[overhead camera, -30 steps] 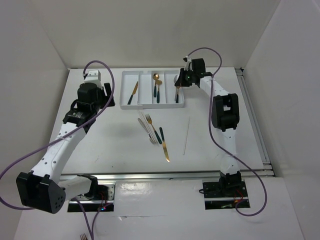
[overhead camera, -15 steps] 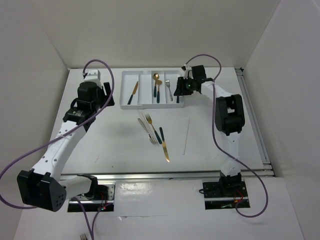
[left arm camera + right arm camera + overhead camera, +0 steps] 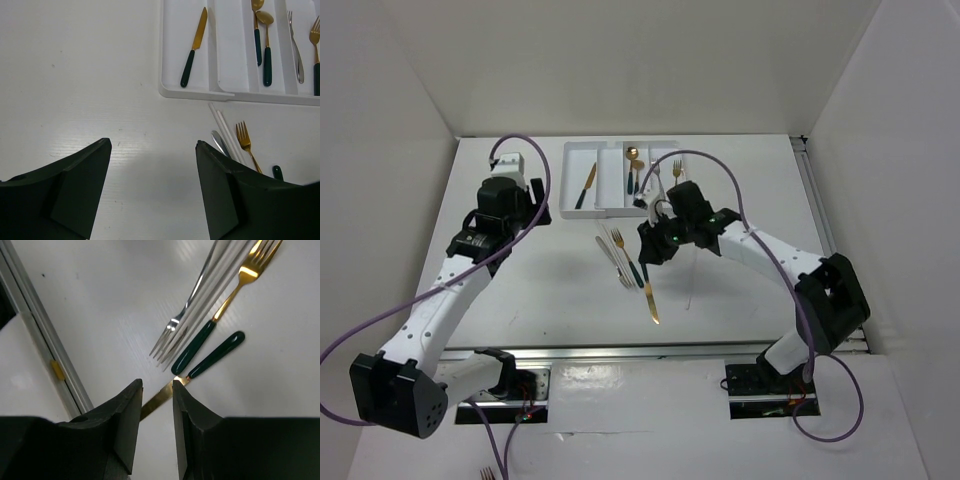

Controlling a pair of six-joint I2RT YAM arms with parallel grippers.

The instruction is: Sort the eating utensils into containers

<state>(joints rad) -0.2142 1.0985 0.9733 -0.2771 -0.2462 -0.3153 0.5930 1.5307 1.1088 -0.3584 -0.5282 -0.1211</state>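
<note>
Right gripper (image 3: pixel 157 389) swung from tray (image 3: pixel 187 92) to mid-frame, jaws apart over a knife (image 3: pixel 215 357); left gripper (image 3: pixel 152 146) gapes empty; five sorted, several remain.

- Left arm (image 3: pixel 430 300): rises from near-left base, reaches forward in long slant, wrist at far end.
- Left hand (image 3: pixel 152 144): aimed forward and down, fingers (image 3: pixel 75 185) spread wide, holding nothing.
- Right arm (image 3: pixel 775 250): elbow pushed out to right, forearm angled inward toward centre.
- Right hand (image 3: pixel 156 387): low, pointing down at a slant, fingers (image 3: pixel 125 425) parted by narrow gap, not clamped.
</note>
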